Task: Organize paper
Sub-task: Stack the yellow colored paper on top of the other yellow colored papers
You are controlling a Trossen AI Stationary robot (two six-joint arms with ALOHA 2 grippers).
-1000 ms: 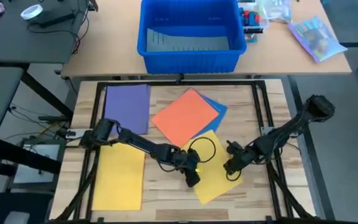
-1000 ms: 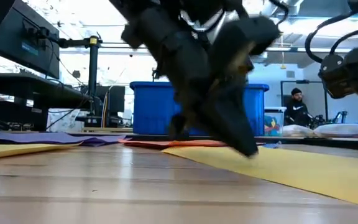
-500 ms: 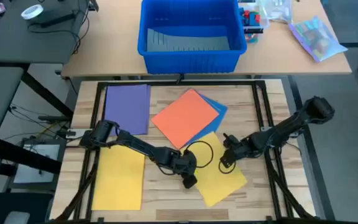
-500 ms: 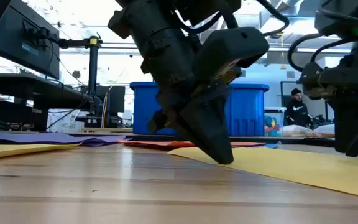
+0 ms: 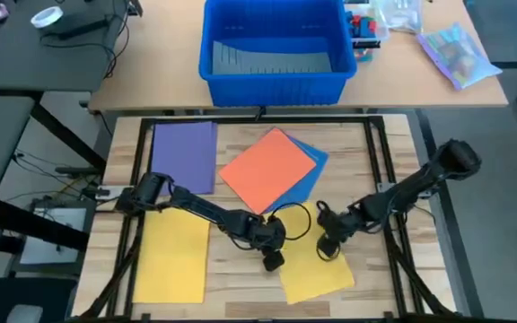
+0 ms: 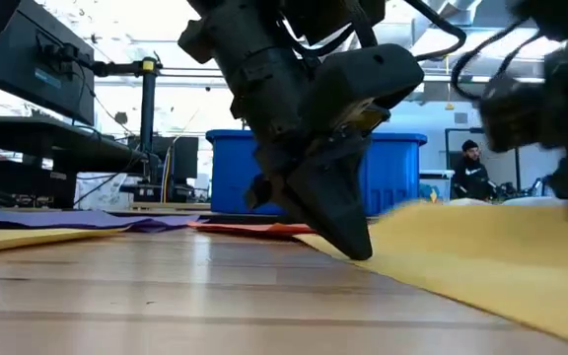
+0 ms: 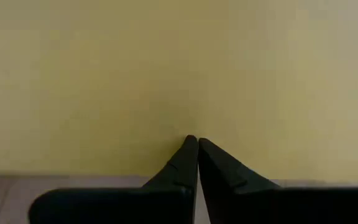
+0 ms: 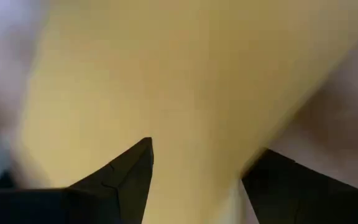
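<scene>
Blue bin (image 5: 274,49) beyond table; orange sheet (image 5: 269,169) overlapping blue sheet (image 5: 311,258).

bare wood (image 5: 393,278) free right of yellow sheet (image 5: 317,274), blue bin (image 5: 272,49) beyond

Two dark, jointed arms, matte black all over (a thin black cable loops between them), ending in tapered wedge-shaped fingers.

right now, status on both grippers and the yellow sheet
Left gripper shut, tips pressing the angled yellow sheet. Right gripper open over the same sheet, far side lifting. Orange sheet just beyond it.
</scene>
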